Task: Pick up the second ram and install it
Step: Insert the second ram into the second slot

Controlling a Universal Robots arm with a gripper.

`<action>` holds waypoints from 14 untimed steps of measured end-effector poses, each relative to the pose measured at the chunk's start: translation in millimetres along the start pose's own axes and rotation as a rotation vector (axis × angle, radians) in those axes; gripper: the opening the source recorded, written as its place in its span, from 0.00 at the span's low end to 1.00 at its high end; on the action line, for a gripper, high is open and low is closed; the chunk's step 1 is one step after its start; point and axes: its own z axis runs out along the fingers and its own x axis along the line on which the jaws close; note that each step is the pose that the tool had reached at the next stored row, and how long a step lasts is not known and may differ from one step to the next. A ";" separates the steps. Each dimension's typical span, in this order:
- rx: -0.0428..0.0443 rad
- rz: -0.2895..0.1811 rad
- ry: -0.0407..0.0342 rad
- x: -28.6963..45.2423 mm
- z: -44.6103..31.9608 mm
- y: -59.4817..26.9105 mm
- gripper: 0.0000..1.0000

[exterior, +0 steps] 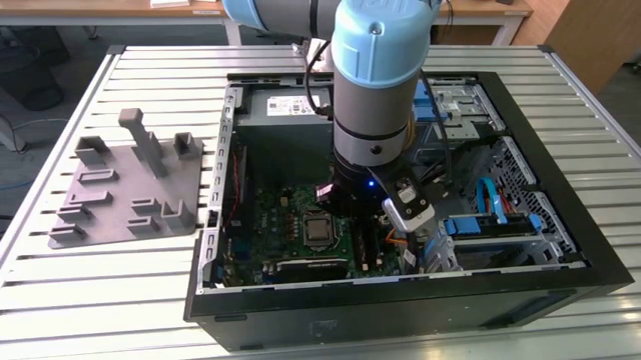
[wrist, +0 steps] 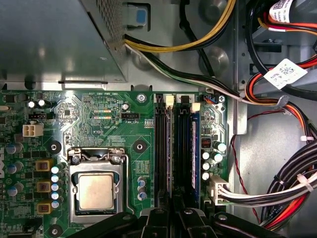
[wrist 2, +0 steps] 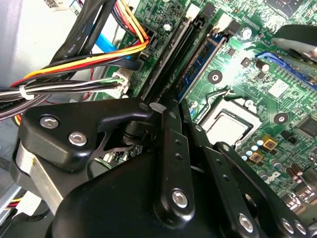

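The arm reaches down into the open computer case (exterior: 561, 285), and my gripper (exterior: 373, 225) sits low over the motherboard's long black slots (wrist: 161, 148). The second ram (wrist 2: 199, 64), a thin blue-green strip with small chips, stands on edge in the slot line beside the black slots (wrist 2: 166, 67). It also shows in the first wrist view as the second ram (wrist: 193, 148). My black fingers (wrist 2: 168, 144) are drawn together at the strip's near end, which they hide. The gripper (wrist: 172, 218) lines up with the slots.
A grey holder tray (exterior: 130, 187) with upright posts lies on the slatted table at the exterior view's left. The processor socket (wrist: 96, 191) sits beside the slots. Bundled cables (wrist: 287, 188) and a metal power-supply box (wrist: 54, 39) crowd the case around the gripper.
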 end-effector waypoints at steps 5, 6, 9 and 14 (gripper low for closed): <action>-0.0004 0.000 -0.0002 0.0 0.3 0.1 0.21; -0.0003 0.000 -0.0001 0.0 0.2 0.0 0.21; -0.0002 0.000 -0.0001 -0.4 -5.8 0.0 0.21; 0.0000 0.000 -0.0001 -1.8 -27.1 0.1 0.21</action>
